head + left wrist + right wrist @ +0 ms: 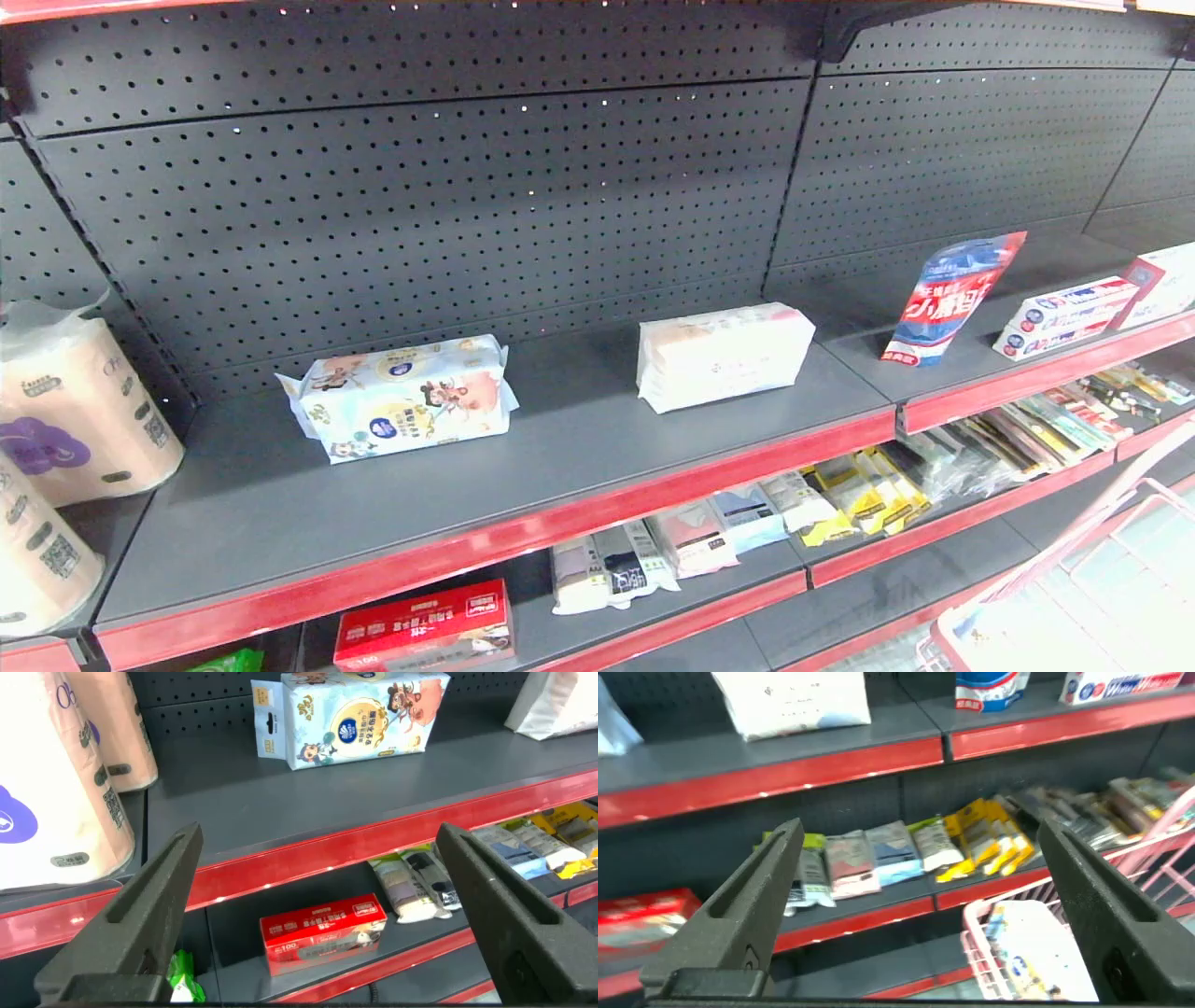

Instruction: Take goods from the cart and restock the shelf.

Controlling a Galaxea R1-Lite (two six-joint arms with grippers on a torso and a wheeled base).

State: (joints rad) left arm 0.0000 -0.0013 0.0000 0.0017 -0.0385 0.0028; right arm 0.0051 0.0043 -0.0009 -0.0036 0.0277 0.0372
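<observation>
Two claws, both spread wide, holding nothing. Beyond left claw (pixel 320 840): cartoon-printed tissue pack (pixel 350 719) on grey shelf (pixel 308 812), red box (pixel 322 933) with white lettering one tier lower. Close by right claw (pixel 922 831): pink cart (pixel 976 919) holding goods (pixel 1022 952); white pack (pixel 794 700) farther off, on the shelf.
</observation>
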